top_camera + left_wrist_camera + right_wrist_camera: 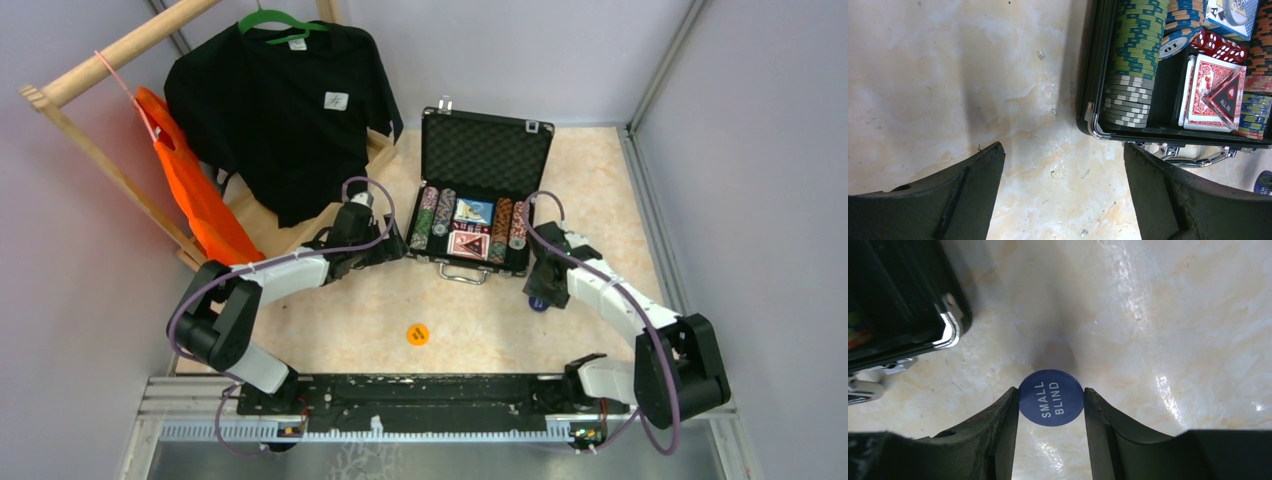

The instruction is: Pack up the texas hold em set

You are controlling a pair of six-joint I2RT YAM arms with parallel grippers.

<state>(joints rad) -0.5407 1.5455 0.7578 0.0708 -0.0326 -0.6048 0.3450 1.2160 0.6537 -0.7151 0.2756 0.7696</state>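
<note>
Your R hand (1051, 390) grasps a round blue SMALL BLIND token (1051, 406), one finger touching each edge, over the bench (1173, 315) just beside the front-R corner of the open black case (487, 150); can't tell if the token is lifted. Your L hand (1063, 147) is released, jaws wide apart, above the bench near the case's front-L corner. Inside the case: striped chips (1135, 60) in rows, red-backed cards (1200, 85) w/ a triangular ALL IN token (1229, 96) on top, red dice (1220, 45). An orange token (418, 334) lies on the bench, well apart from the case.
</note>
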